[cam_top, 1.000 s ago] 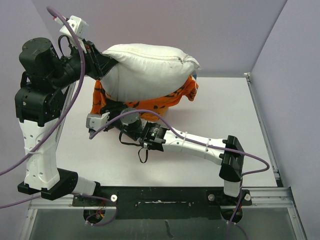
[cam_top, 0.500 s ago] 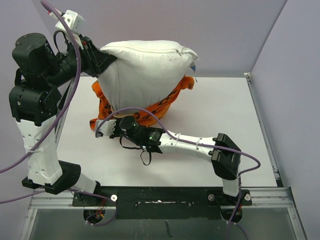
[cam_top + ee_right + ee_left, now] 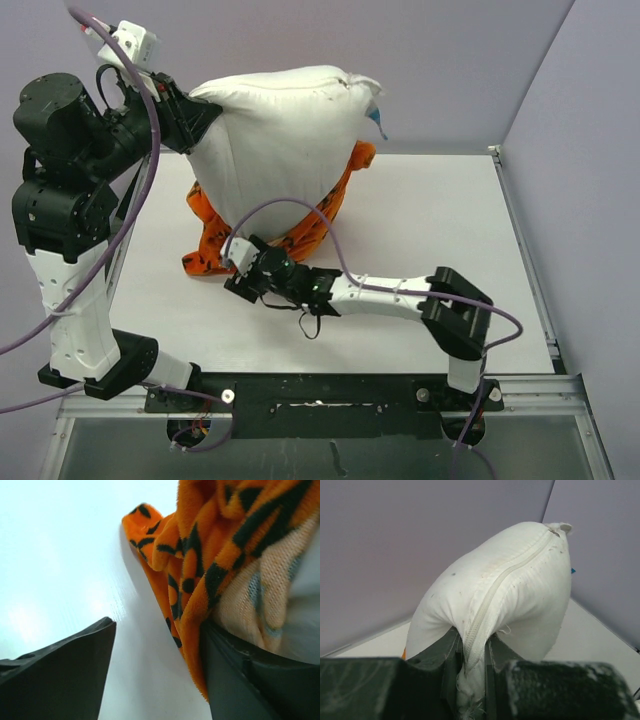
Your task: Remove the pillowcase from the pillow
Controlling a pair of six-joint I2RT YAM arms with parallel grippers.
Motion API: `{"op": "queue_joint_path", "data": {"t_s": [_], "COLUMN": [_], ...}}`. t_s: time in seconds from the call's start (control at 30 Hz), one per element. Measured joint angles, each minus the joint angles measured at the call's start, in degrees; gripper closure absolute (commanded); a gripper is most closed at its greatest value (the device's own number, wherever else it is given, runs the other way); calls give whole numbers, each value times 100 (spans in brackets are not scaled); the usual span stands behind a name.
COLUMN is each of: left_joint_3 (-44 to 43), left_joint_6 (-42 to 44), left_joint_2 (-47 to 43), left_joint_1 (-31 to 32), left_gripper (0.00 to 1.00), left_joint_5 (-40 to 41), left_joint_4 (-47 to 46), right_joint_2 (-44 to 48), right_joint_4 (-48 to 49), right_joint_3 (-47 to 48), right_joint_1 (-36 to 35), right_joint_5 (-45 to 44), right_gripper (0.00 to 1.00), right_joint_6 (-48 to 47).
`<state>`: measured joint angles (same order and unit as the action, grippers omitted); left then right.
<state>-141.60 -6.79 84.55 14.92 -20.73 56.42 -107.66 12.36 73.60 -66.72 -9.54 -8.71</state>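
Most of the pillow (image 3: 280,140) is bare, hanging tilted above the far left part of the counter (image 3: 440,230). Only its lower end sits in the pillowcase (image 3: 208,245), which is bunched there and sags onto the counter. The left arm (image 3: 70,230) stands tall at the left edge, forearm reaching inward, and the left claw (image 3: 472,662) is pinched tight on the pillow's zippered seam. The right arm (image 3: 390,295) lies low, stretched from the near right corner toward the pillowcase. The right claw (image 3: 243,272) gapes wide, orange cloth draped against one side of it, nothing clamped.
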Motion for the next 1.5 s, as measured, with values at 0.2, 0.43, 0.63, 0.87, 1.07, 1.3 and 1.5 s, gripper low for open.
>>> {"op": "queue_joint_path", "data": {"t_s": [0.2, 0.43, 0.63, 0.87, 1.07, 1.3, 1.5], "left_joint_3": [149, 350, 431, 442, 452, 640, 549], "left_joint_6": [72, 144, 94, 17, -4, -7, -63], "left_joint_2": [-313, -691, -765, -800, -811, -890, -857], "left_joint_1": [-2, -2, -2, -2, -2, -2, -2], "left_gripper": [100, 100, 100, 100, 100, 100, 100], "left_joint_5": [-81, -330, -599, -769, -782, -785, -841], "left_joint_4": [-520, -699, -688, -695, -695, -743, -713], "right_joint_2": [1746, 3880, 4444, 3954, 3845, 3440, 2859], "right_joint_4": [-498, -741, -1342, -1952, -1773, -1233, -1174], "right_joint_3": [-306, -745, -673, -243, -387, -579, -1067], "right_joint_1": [535, 1569, 2761, 3375, 3375, 3215, 2865], "right_joint_5": [511, 605, 581, 813, 1108, 1370, 717], "right_gripper": [18, 18, 21, 23, 33, 63, 74], "right_joint_6": [966, 2319, 3150, 3740, 4256, 4739, 4953]}}
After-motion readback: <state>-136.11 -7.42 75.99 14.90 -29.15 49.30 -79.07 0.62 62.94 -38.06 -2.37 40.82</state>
